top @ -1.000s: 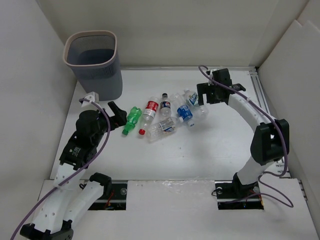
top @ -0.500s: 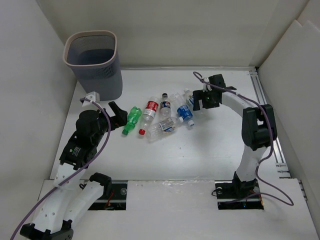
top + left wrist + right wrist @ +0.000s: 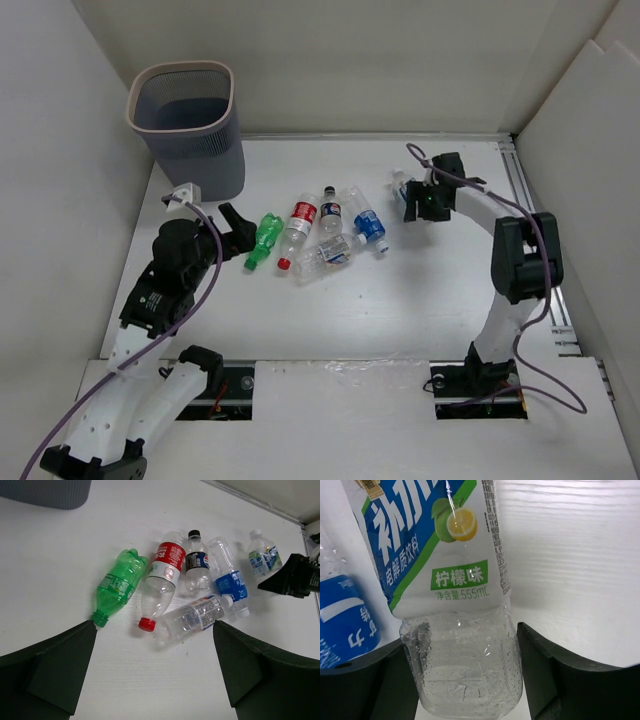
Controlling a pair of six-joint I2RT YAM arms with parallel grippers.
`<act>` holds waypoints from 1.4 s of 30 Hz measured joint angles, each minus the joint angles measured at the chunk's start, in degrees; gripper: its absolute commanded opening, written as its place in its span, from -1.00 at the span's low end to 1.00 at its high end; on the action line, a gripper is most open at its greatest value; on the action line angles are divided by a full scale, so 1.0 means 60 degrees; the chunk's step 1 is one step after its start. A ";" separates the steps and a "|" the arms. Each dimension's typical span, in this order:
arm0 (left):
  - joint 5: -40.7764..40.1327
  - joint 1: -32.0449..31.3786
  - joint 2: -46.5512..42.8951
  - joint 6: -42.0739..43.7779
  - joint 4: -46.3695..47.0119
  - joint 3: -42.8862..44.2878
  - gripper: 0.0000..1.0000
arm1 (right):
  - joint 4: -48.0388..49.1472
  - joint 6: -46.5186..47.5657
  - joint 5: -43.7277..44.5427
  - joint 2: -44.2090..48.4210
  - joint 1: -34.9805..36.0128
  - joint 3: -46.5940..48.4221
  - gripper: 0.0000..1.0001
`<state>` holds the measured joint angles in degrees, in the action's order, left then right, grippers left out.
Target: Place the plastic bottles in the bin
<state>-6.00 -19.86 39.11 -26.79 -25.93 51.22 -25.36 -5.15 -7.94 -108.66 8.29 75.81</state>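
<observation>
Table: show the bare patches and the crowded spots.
Bare: the near strip between the bottles and the arm bases; the far strip from the bin to the right hand. Crowded: the middle, from the left hand to the held lemon-label bottle.

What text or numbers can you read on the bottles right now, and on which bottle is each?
"柠檬味": green patch on the pale-label bottle, between the right pincer fingers.
"净含量:555mL": just below it, same label.
That label's large white characters: cropped, not readable whole.
On the blue-label bottle: fragments only.
On the red-label bottle, dark-label bottle and green bottle: print too small to read.
</observation>
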 measured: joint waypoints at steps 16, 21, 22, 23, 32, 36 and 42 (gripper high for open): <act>0.4011 -0.1883 0.4659 -0.0404 0.2601 0.3665 1.00 | 0.1810 -0.1668 -0.3457 0.6965 0.0827 -0.1912 -0.93; 0.4976 -0.1985 0.5304 -0.0521 0.3625 0.4328 1.00 | 0.2408 -0.2204 -0.4677 0.7435 0.1810 -0.2022 -0.93; 0.5089 -0.1985 0.5355 -0.0561 0.3785 0.4328 1.00 | 0.2528 -0.2284 -0.4812 0.7453 0.1993 -0.2022 -0.93; 0.5249 -0.1985 0.5442 -0.0597 0.3956 0.4328 1.00 | 0.2645 -0.2371 -0.4932 0.7464 0.2208 -0.2022 -0.93; 0.6120 -0.1982 0.5686 -0.1009 0.5184 0.3949 1.00 | 0.3096 -0.2918 -0.4550 0.7056 0.3184 -0.1902 -0.93; 0.6244 -0.1985 0.5686 -0.1122 0.5377 0.3832 1.00 | 0.3158 -0.2987 -0.4335 0.6553 0.3566 -0.1687 -0.93; 0.6098 -0.1942 0.5697 -0.1133 0.5504 0.3832 -0.27 | 0.3279 -0.3078 -0.4087 0.6266 0.4222 -0.1282 -0.90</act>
<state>30.59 -31.51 73.30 -33.58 7.09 74.22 -5.69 -23.62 -32.47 -71.07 33.63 68.12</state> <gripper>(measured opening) 0.606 0.719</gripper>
